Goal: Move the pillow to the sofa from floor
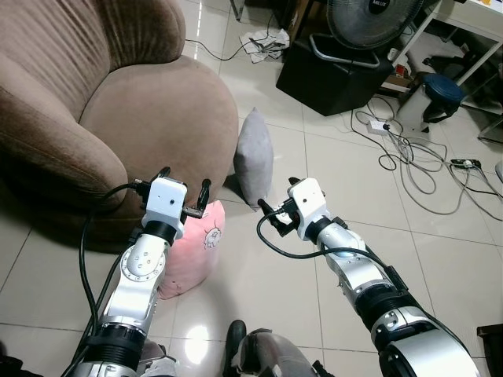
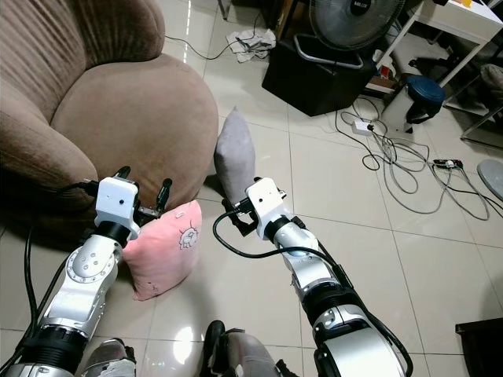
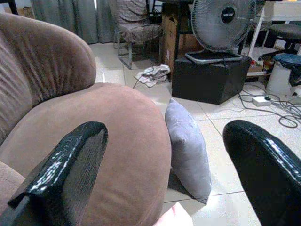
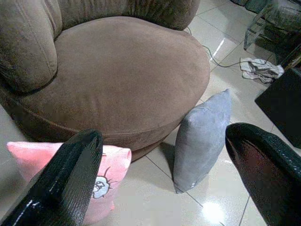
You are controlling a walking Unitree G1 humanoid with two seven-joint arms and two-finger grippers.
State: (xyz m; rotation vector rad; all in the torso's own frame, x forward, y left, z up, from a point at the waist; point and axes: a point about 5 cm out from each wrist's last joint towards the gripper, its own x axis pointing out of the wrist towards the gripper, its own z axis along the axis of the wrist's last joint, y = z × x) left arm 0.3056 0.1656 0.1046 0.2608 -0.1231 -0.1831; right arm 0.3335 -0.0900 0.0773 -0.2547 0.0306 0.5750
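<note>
Head views: brown sofa [image 1: 118, 110] fills the robot's left side; its rounded seat edge bulges toward the tiled floor [image 1: 330, 181]. Two pillows on the floor at that edge. Grey pillow [image 1: 255, 157] stands upright on its edge, just beside the seat front. Pink pillow [image 1: 192, 247] with a cartoon print lies nearer the robot, against the sofa base. Open tile to the right of both pillows; farther right, loose cables [image 1: 409, 149], a black box [image 1: 334, 71] with a fan [image 1: 369, 20] on it, and a pale bin with a blue top [image 1: 442, 90].

Left gripper [image 1: 183, 187] raised over the pink pillow's top edge, arm bent up from below, fingers spread, holding nothing. Right gripper [image 1: 269, 208] reaches forward and inward, tips near the grey pillow's lower corner; finger gap cannot be judged here.

Left wrist view: both fingers [image 3: 66, 174] wide apart, nothing between them; sofa seat and grey pillow ahead.

Right wrist view: fingers [image 4: 66, 179] wide apart, empty; pink pillow, grey pillow and seat front ahead.
</note>
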